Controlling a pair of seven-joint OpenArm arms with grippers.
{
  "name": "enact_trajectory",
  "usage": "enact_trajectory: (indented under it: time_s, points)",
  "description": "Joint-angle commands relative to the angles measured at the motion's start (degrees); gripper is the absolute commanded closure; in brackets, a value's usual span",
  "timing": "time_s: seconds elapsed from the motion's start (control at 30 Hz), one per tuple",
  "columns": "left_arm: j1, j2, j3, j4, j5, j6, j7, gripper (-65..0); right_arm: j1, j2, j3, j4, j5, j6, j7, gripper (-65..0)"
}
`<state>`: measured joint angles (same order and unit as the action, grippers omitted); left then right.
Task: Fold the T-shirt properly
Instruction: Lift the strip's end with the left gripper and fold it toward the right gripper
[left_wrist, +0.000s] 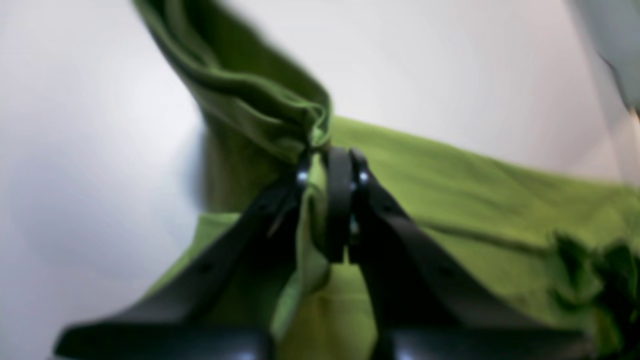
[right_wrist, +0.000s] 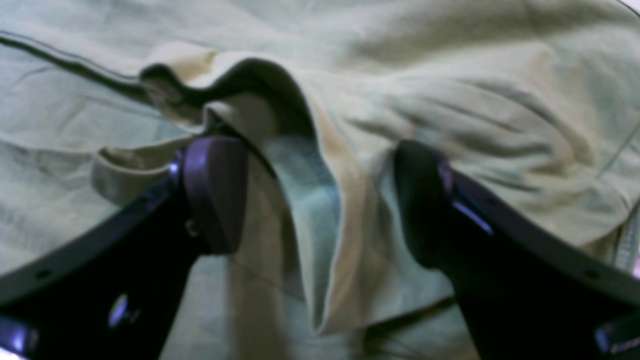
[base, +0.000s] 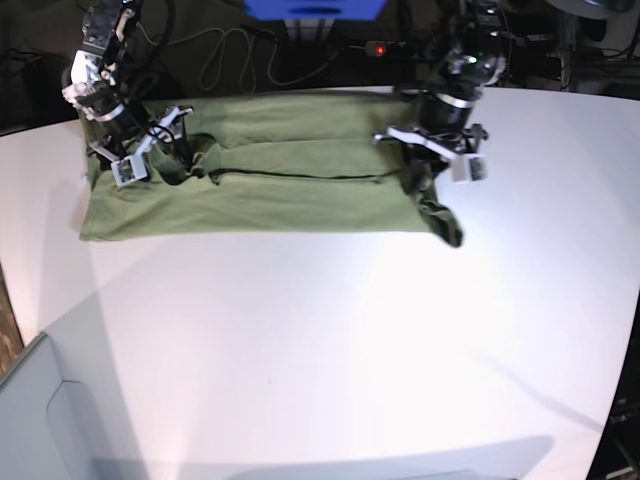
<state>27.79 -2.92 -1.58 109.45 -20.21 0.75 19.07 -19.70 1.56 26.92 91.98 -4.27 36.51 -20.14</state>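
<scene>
Shirt: the T-shirt (base: 270, 170) lies as a long green band across the far part of the white table (base: 330, 340), already doubled lengthwise, each end under an arm.
Left gripper: the left gripper (left_wrist: 330, 170) has its jaws closed on a bunched fold at the shirt's end; in the base view this gripper (base: 432, 165) hangs over that end, and a corner droops below it toward the table.
Reason for pinch: a tight hold on gathered layers probably lets that end be lifted and carried over without the layers sliding apart.
Right gripper: the right gripper (right_wrist: 320, 200) stands with jaws wide apart, straddling a raised hem fold, not yet clamped.
Reason for straddle: likely lined up to take a matching hold at the opposite end.
Stage: seemingly mid-fold, crosswise fold pending.
</scene>
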Motion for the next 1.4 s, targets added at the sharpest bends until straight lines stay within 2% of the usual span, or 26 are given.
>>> enact_trajectory:
  time_s: [0.0,0.13,0.23,0.43,0.7,1.0,1.37]
  points:
    - [-0.05,0.41,2.42,0.75,0.65,-0.36,-1.36,0.0,0.14,0.33,0.12,0.72,0.89,0.72,0.67,-43.8]
    - [-1.46,1.38,12.53,-0.22,6.01,-0.27,-1.36,0.0,0.14,0.33,0.12,0.72,0.89,0.72,0.67,-43.8]
    - [-3.4,2.26,17.45,-3.12,8.56,-0.27,-1.44,0.0,0.14,0.42,0.12,0.72,0.89,0.72,0.49,-43.8]
    - [-6.91,4.1,22.55,-8.48,9.88,-0.27,-1.44,0.0,0.14,0.42,0.12,0.72,0.89,0.72,0.49,-43.8]
    - [-11.04,4.19,30.82,-11.56,9.88,-0.18,-1.44,0.0,0.14,0.5,0.12,0.72,0.8,0.72,0.49,-43.9]
    - [-12.19,5.95,33.01,-14.72,9.88,-0.18,-1.44,0.0,0.14,0.5,0.12,0.72,0.8,0.72,0.49,-43.9]
    - [-13.51,6.04,33.1,-14.72,9.7,-0.18,-1.0,0.0,0.14,0.5,0.12,0.72,0.8,0.72,0.32,-43.9]
